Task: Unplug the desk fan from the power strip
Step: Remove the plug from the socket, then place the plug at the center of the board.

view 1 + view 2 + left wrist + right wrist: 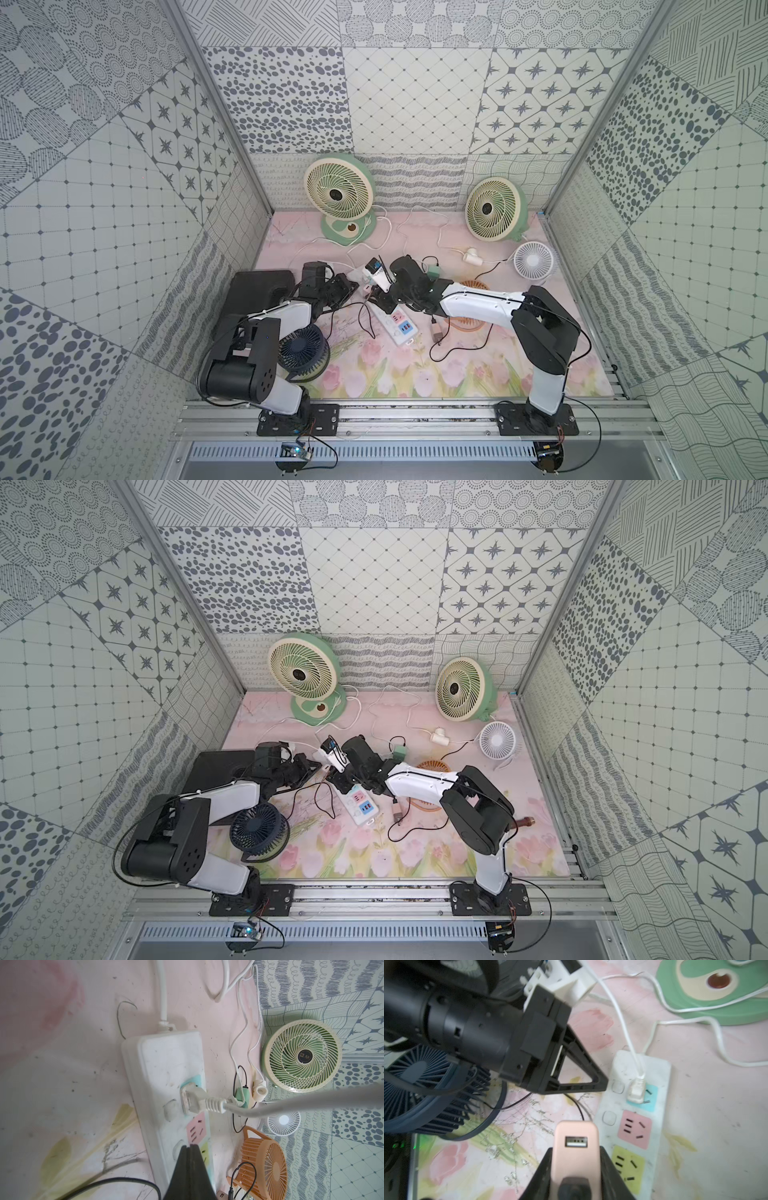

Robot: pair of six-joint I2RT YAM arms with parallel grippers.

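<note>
Right claw (575,1152) pinches one pink adapter (576,1132); perhaps five fans (340,192).

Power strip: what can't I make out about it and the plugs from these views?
- Power strip: both top views, the arms cover its far half and the white plug.
- White plug's cable: blurred, runs off the left wrist view's edge; its fan untraceable.
- Pink USB adapter in the right claw: prongs hidden behind its body, right wrist view.
- Left claw, shut: its own tips hide any contact with the strip, left wrist view.
</note>
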